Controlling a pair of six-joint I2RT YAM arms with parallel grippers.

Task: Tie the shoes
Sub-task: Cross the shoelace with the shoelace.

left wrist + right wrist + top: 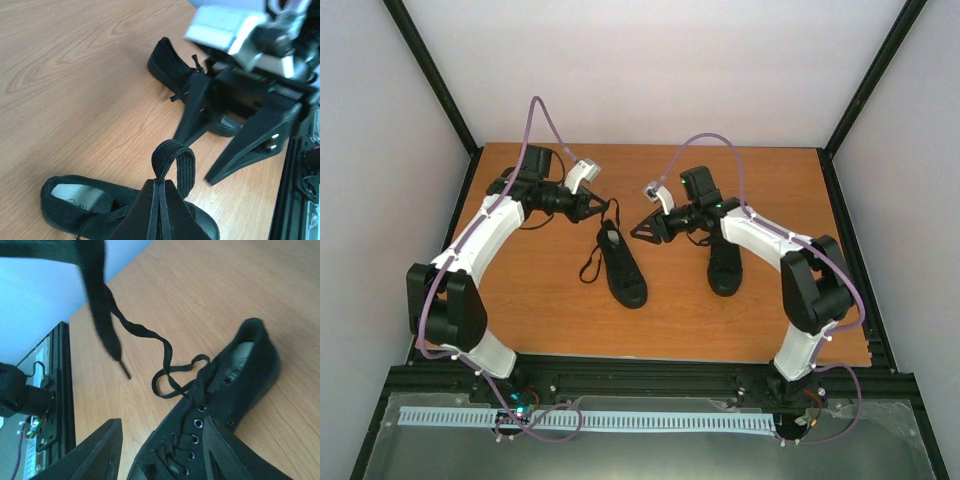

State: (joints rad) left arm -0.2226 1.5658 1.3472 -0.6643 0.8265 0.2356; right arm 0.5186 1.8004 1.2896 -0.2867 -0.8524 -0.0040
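Two all-black low-top shoes lie on the wooden table, the left shoe and the right shoe. My left gripper is shut on a folded loop of the left shoe's black lace and holds it raised above that shoe. My right gripper is open and empty, hovering just to the right of the left shoe. A loose lace curls on the table beside the shoe. The right shoe also shows in the left wrist view.
A second loose lace end trails left of the left shoe. The table is wood, with a black frame rail at its edges and white walls around. The right arm's forearm passes over the right shoe.
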